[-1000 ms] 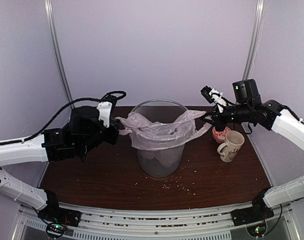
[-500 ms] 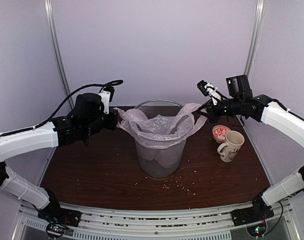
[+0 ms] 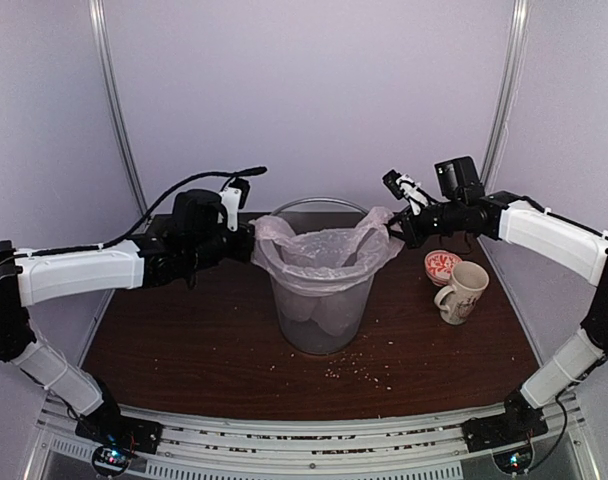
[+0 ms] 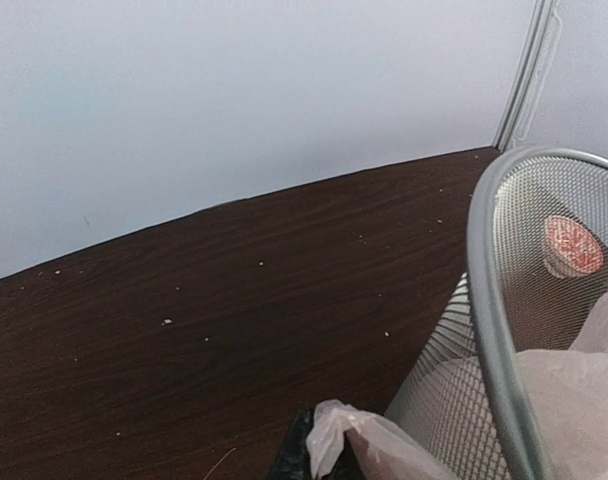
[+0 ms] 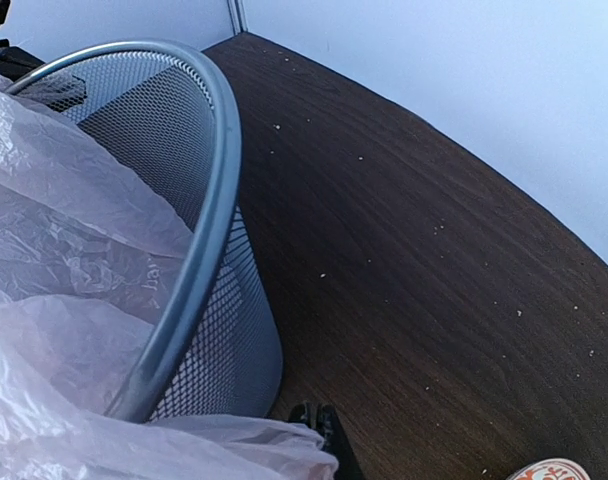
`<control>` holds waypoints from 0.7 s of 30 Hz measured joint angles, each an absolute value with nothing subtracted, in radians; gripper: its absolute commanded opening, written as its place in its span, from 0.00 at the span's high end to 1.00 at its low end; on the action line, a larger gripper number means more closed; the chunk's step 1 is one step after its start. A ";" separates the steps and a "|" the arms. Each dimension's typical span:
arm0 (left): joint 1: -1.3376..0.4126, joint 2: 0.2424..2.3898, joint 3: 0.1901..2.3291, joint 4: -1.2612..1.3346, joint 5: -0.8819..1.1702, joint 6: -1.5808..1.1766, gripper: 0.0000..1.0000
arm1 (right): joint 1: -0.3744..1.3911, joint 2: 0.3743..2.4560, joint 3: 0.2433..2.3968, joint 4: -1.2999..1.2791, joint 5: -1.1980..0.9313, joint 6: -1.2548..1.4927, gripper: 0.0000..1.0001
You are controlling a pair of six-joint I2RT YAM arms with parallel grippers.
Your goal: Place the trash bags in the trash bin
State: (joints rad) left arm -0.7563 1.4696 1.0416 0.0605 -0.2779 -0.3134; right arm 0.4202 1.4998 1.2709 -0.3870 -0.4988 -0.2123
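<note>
Here the left gripper (image 3: 248, 243) and right gripper (image 3: 395, 232) each pinch the trash bag (image 3: 319, 262), stretched over the trash bin (image 3: 324, 320); faint print on its film is unreadable.

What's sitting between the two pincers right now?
In the top view, the trash bin stands between left pincer and right pincer, with the trash bag stretched across its mouth.

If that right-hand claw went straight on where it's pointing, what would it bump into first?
Probably the trash bin, its rim draped with the trash bag that the right gripper pinches. Depth is unclear from above.
</note>
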 measured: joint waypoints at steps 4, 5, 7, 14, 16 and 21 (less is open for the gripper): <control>-0.754 1.469 1.031 0.093 -0.212 -0.320 1.00 | 0.420 1.502 1.261 -0.383 -0.561 -0.213 0.97; -0.754 1.461 1.016 0.110 -0.190 -0.325 1.00 | 0.420 1.502 1.257 -0.385 -0.582 -0.214 0.96; -0.754 1.429 0.977 0.120 -0.159 -0.337 1.00 | 0.420 1.502 1.251 -0.398 -0.614 -0.217 0.93; -0.754 1.262 0.900 0.074 -0.089 -0.373 0.53 | 0.420 1.448 1.212 -0.498 -0.656 -0.262 0.58; -0.754 1.234 0.917 0.025 -0.089 -0.377 0.41 | 0.419 1.401 1.203 -0.543 -0.639 -0.280 0.50; -0.754 1.203 1.001 -0.141 -0.072 -0.352 0.27 | 0.415 1.261 1.210 -0.632 -0.574 -0.326 0.39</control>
State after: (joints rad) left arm -0.7540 1.2034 1.0008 -0.1410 -0.0723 -0.3523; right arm 0.4152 1.2613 1.2102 -0.6315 -0.5735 -0.3264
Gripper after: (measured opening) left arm 0.678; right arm 0.574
